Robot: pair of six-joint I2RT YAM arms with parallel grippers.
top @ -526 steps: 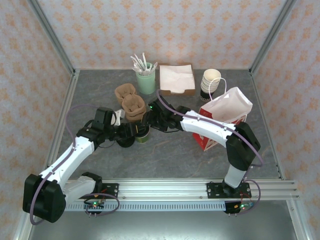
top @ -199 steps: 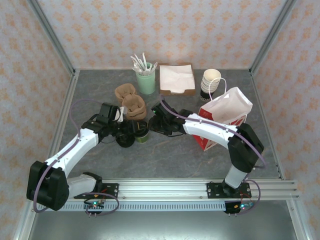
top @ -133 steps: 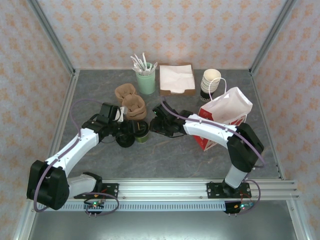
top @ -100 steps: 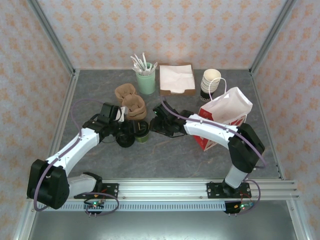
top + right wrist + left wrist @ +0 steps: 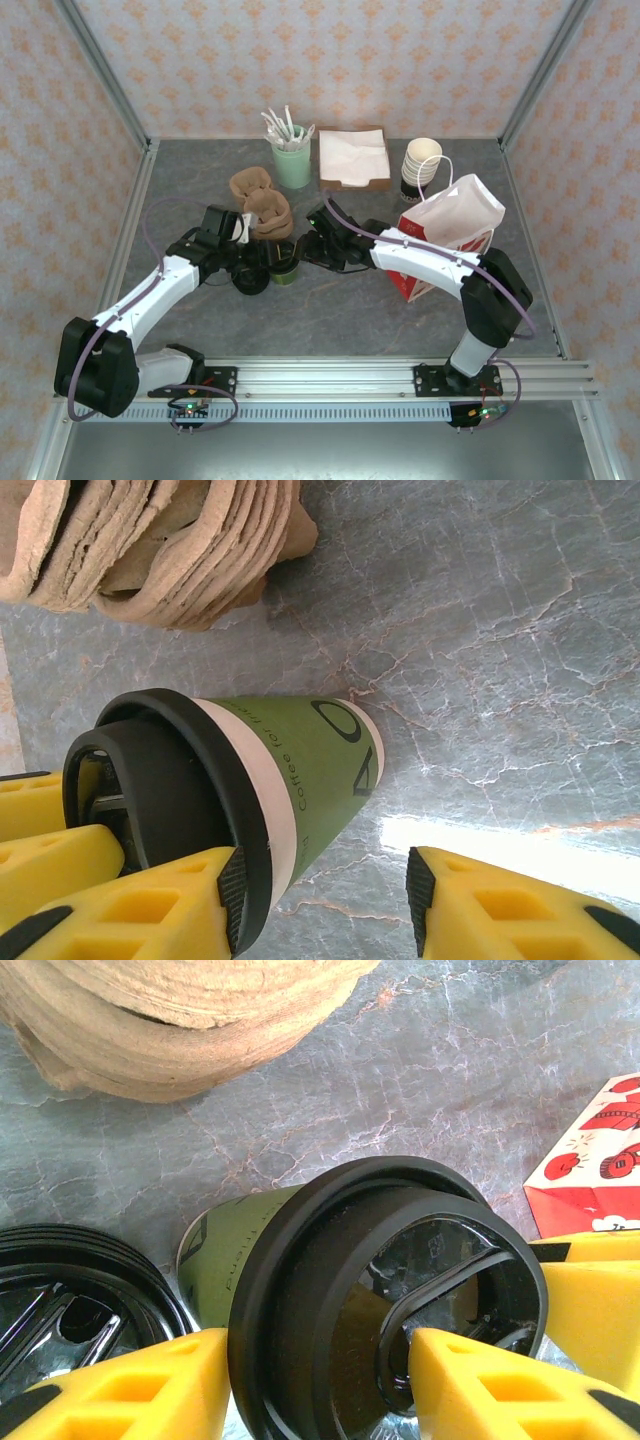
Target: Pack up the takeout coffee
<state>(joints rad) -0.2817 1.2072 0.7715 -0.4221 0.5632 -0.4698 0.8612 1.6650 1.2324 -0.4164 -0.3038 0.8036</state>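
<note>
surface: a grey marbled table [image 5: 340,310] with pale veins; a bright streak of reflected light lies on it in the right wrist view.
room: walls [image 5: 300,60] papered in peach with a small repeating floral print; bare aluminium posts [image 5: 105,75] slant up at the back corners.
near edge: a ridged metal rail [image 5: 330,375] carries both arm bases.
takeout coffee [image 5: 286,272]: an olive-green paper cup standing near the middle of the table, capped by a black lid [image 5: 300,1260], just in front of the cup carriers.
left gripper [image 5: 320,1385]: yellow fingers part open at the black lid, one outside its rim, one in its recessed top.
right gripper [image 5: 322,890]: fingers apart on either side of the cup; one meets the lid rim, and bare table shows between the cup and the other.
beside the cup: a stack of black lids [image 5: 250,281], just to its left.
behind the cup: stacked brown cardboard cup carriers [image 5: 265,208].
back row: a mint-green cup of white utensils [image 5: 293,165], a napkin tray [image 5: 353,158], a stack of paper cups [image 5: 421,168].
right side: a white paper bag [image 5: 455,215] with red print and a loop handle.
</note>
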